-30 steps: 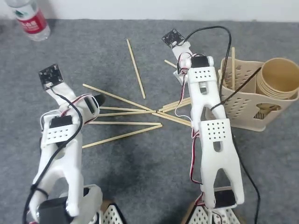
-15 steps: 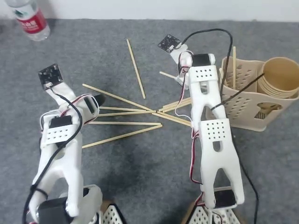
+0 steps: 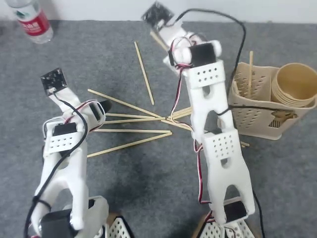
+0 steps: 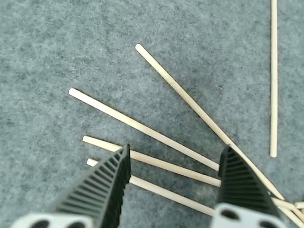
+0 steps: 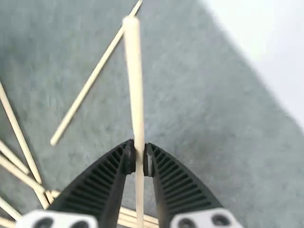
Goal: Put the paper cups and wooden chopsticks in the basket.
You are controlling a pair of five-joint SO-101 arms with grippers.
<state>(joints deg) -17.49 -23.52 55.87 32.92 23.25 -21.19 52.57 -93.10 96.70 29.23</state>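
Several wooden chopsticks [image 3: 130,130] lie fanned on the grey carpet, meeting near the middle, and one [image 3: 144,73] lies apart farther back. My right gripper [image 5: 137,156] is shut on a chopstick [image 5: 133,71], held up off the carpet near the back edge [image 3: 158,39]. My left gripper [image 4: 176,149] stands open low over the fan's left ends [image 4: 142,128], nothing between its fingers. At the right, the beige basket [image 3: 257,111] holds stacked paper cups [image 3: 296,83] and an upright chopstick [image 3: 250,69].
A water bottle [image 3: 32,21] stands at the back left corner. A white wall runs along the carpet's far edge. Open carpet lies in front, between the two arm bases.
The right arm has risen and swung back and to the left, away from the basket, with the chopstick in its gripper. The left arm has kept still.
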